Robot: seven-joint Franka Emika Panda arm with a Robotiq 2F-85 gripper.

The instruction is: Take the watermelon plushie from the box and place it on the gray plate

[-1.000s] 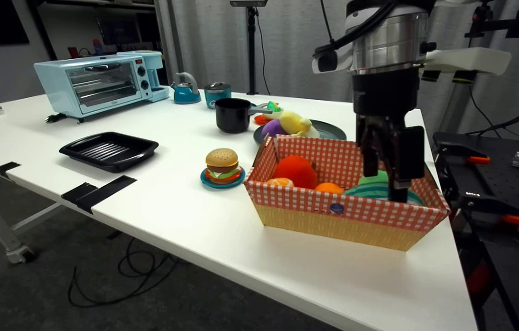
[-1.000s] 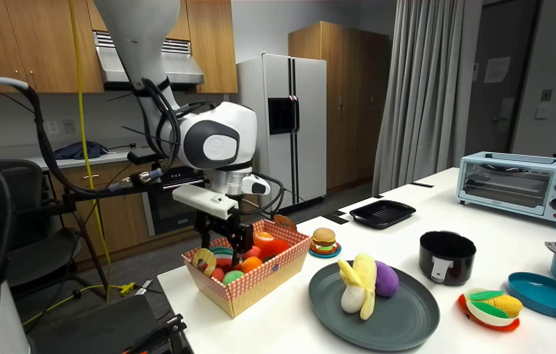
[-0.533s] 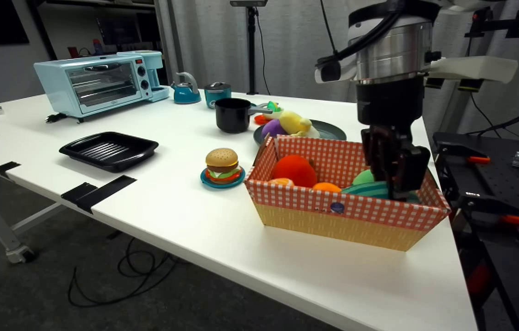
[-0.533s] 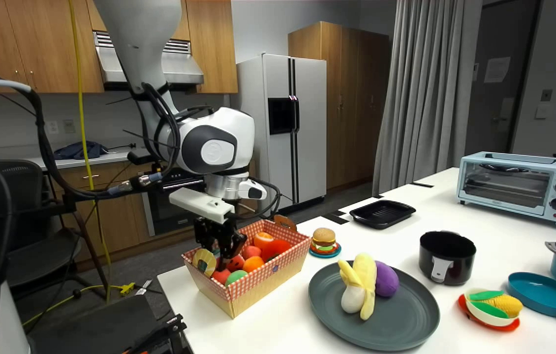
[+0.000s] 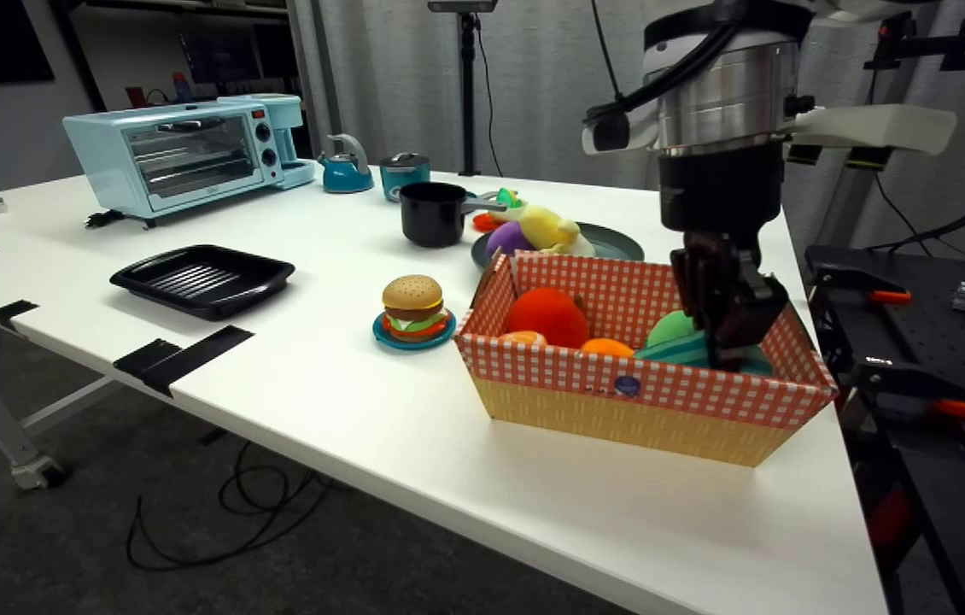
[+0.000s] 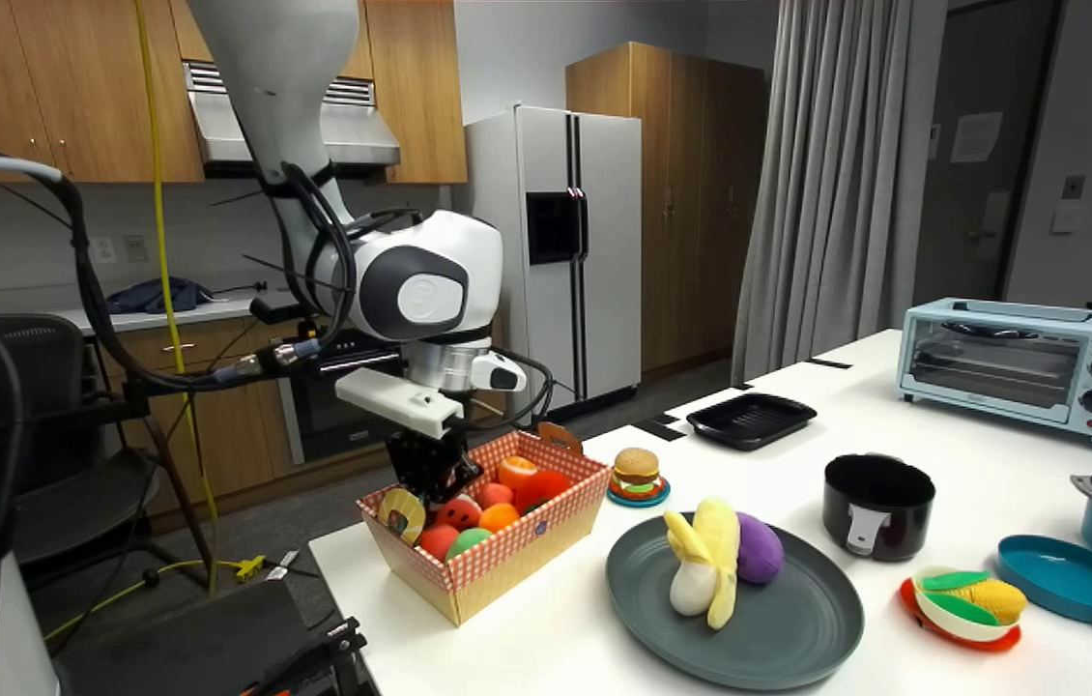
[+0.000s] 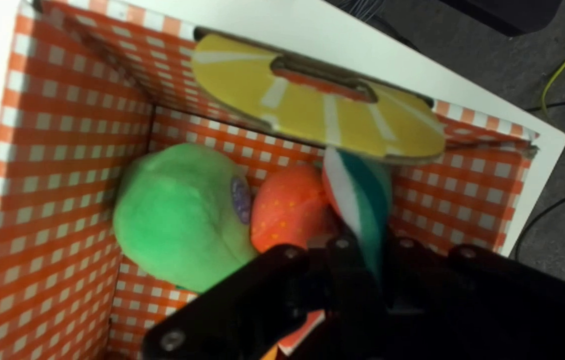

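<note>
The watermelon plushie [image 7: 360, 195], striped teal and white with a red face, is inside the box [image 5: 619, 418]. My gripper [image 7: 375, 252] reaches down into that end of the box and is shut on the plushie, which is squeezed narrow between the dark fingers [image 7: 345, 260]. In an exterior view the plushie's red face [image 6: 460, 512] with dark seeds shows beside the gripper; its teal rind [image 5: 675, 350] shows over the checkered rim in an exterior view. Part of it is hidden behind the fingers. The gray plate [image 6: 797, 623] lies on the table beside the box.
A green plushie [image 7: 182, 215] and a strawberry plushie [image 7: 290, 205] crowd the held one. A yellow cardboard handle flap [image 7: 317, 95] leans over the box end. A banana plushie [image 6: 715, 556] and a purple plushie [image 6: 759, 548] lie on the plate. A toy burger [image 6: 636, 467] stands near the box.
The fingers have come together on the watermelon plushie. My gripper sank a little into the box, then stayed nearly in place, and the plushie's red face has turned into view.
</note>
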